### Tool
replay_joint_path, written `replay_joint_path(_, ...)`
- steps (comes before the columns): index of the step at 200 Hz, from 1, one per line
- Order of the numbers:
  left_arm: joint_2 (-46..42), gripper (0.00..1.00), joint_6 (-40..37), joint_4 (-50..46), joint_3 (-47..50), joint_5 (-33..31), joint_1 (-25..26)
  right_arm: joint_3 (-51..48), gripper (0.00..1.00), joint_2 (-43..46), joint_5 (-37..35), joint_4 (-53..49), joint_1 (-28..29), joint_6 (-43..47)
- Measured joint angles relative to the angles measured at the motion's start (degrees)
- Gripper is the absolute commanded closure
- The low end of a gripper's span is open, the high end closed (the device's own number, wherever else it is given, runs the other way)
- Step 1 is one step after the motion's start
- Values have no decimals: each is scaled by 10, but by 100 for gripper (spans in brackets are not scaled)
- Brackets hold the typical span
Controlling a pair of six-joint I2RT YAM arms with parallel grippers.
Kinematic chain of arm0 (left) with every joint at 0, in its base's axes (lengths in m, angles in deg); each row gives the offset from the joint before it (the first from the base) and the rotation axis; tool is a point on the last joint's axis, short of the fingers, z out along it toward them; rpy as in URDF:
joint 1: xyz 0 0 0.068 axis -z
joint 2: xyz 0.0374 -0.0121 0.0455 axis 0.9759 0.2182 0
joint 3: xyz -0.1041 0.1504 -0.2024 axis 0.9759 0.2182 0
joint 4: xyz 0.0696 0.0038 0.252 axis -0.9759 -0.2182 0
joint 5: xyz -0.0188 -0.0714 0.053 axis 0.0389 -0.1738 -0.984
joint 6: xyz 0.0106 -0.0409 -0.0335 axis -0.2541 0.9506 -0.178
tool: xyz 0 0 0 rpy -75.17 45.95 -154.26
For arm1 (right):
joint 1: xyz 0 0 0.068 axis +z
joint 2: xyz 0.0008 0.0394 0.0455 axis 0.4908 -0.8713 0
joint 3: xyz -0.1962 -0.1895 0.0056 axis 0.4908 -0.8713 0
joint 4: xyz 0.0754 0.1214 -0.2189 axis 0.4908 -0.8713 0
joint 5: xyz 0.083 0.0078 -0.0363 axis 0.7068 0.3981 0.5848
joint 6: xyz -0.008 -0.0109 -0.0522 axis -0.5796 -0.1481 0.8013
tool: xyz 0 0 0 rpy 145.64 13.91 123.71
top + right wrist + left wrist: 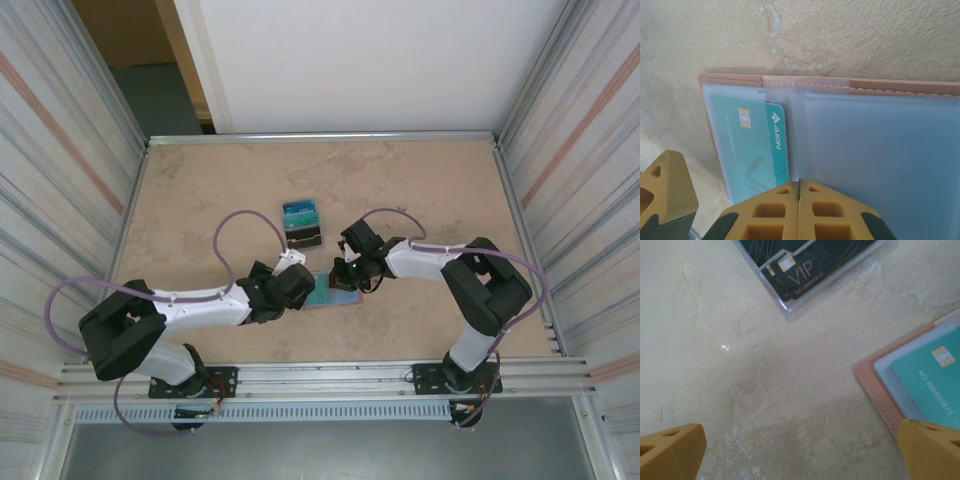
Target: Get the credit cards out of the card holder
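Observation:
The card holder (338, 294) lies unfolded on the table, its salmon-pink edge (840, 85) toward the far side and its frosted sleeves facing up. A teal credit card (757, 145) sits in the left sleeve, also visible as a teal credit card (930, 375) inside the pink border of the card holder (880, 390). My right gripper (799, 187) is shut, its tips resting on the sleeves at the middle fold. My left gripper (800, 455) is open wide at the holder's left end, one fingertip (932, 450) over its near corner, the other over bare table.
A clear case holding black and teal-blue (301, 222) cards lies just behind the holder. Its black VIP card lies close to my left gripper. Metal rails edge the table, with corrugated walls on both sides.

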State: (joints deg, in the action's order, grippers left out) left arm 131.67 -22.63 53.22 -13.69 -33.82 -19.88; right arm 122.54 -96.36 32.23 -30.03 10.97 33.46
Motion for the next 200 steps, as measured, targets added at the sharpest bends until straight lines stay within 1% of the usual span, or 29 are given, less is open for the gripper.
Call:
replay_joint_path(27, 29, 1, -13, 3, -23, -14, 0, 0, 81, 2, 5, 12, 1, -9)
replay_joint_path(47, 51, 1, -20, 7, -35, -16, 0, 0, 78, 2, 5, 17, 3, -10)
replay_joint_path(122, 92, 1, -31, 12, -47, -12, -14, 0, 77, 0, 5, 28, 9, -15)
replay_joint_path(200, 96, 1, -31, 12, -50, -13, -14, -5, 77, -11, 8, 52, 4, -26)
